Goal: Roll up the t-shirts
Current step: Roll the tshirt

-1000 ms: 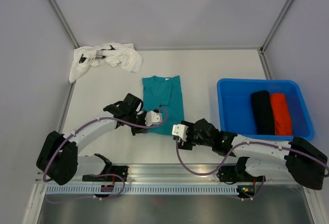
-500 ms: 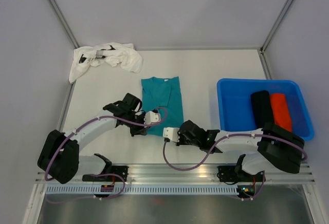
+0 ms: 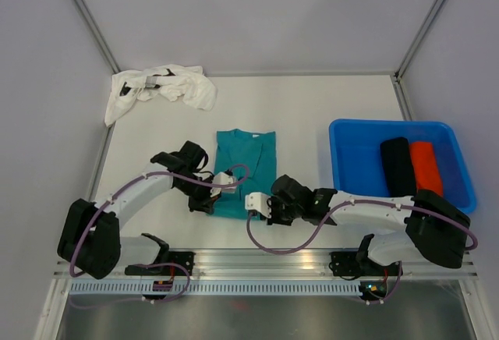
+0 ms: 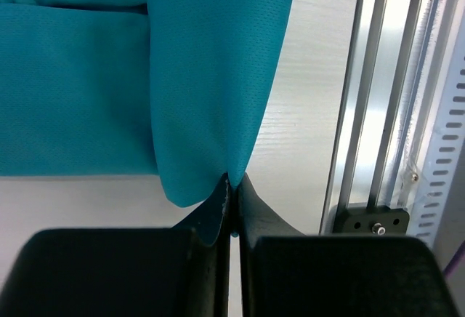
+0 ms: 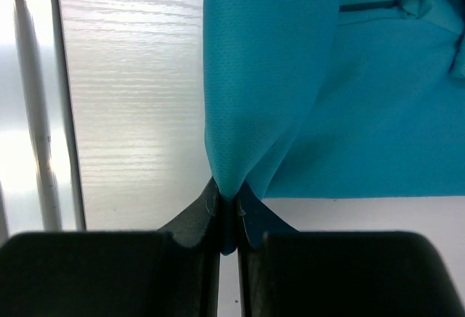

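A: So, done so far?

B: Two of four: black cloth t-shirt roll (image 3: 398,170) and orange-red cloth t-shirt roll (image 3: 425,172), side by side in the blue plastic tub (image 3: 343,131) at the right of the white desk (image 3: 312,106).

A: And left?

B: Teal mesh-knit short-sleeved t-shirt (image 3: 248,164), mid-desk, folded into a narrow strip, collar far, hem near, not yet rolled. Then the crumpled white cloth t-shirt (image 3: 165,85), heaped at the far left corner, untouched.

A: End effectors?

B: Left end effector (image 4: 232,186) clenched on the teal hem's left corner, right end effector (image 5: 229,201) clenched on its right corner; cloth peaks up thin and limp at each pinch. Looks like the very start of the roll.
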`<state>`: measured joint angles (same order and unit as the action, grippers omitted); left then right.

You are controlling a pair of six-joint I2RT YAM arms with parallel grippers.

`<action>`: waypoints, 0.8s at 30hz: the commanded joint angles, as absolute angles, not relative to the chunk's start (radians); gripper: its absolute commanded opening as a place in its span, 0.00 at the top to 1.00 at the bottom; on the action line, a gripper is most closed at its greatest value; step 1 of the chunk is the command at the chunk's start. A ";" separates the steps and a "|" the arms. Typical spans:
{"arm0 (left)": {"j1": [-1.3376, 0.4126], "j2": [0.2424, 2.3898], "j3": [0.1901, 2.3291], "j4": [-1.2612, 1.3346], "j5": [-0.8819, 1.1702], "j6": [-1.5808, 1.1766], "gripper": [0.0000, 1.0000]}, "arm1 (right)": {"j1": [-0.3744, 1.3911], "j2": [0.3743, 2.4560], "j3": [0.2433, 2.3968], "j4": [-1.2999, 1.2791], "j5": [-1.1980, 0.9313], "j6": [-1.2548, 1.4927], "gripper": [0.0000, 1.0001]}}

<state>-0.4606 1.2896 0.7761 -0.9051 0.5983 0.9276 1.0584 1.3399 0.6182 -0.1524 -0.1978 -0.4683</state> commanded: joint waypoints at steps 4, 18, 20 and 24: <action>-0.417 1.370 0.850 -1.038 0.673 1.054 0.98 | 0.870 1.359 0.712 -0.274 -0.536 -0.500 0.94; -0.316 1.385 0.838 -0.899 0.794 1.009 0.50 | 0.712 1.474 0.818 -0.362 -0.698 -0.482 1.00; -0.318 1.338 0.810 -0.868 0.799 0.991 0.40 | 0.710 1.480 0.818 -0.351 -0.699 -0.477 1.00; -0.319 1.302 0.735 -0.743 0.813 0.927 0.14 | 0.706 1.503 0.828 -0.354 -0.701 -0.479 1.00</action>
